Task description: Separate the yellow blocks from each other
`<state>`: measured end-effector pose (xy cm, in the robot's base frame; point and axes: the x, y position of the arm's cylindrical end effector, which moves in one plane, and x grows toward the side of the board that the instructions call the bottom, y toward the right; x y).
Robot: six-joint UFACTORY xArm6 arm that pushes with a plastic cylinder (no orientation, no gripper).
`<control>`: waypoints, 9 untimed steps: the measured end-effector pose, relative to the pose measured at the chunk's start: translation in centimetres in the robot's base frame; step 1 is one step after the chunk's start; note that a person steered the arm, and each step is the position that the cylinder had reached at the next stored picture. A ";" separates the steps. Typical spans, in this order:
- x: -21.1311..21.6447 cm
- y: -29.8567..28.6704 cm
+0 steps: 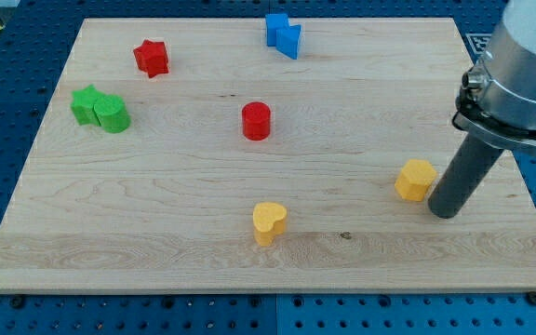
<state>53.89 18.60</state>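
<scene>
A yellow heart block (269, 221) lies near the view's bottom centre of the wooden board (156, 233). A second yellow block (416, 179), roughly hexagonal, lies at the view's right. My tip (444, 212) rests on the board just right of and slightly below this second yellow block, very close to it, perhaps touching. The two yellow blocks are well apart.
A red cylinder (256, 121) stands at the centre. A red star (152, 58) lies at the upper left. A green star (86, 102) and a green cylinder (113, 114) touch at the left. Two blue blocks (283, 33) sit together at the top.
</scene>
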 end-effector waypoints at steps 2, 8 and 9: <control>-2.8 -1.4; 4.6 -7.8; 4.6 -17.6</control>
<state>58.54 1.02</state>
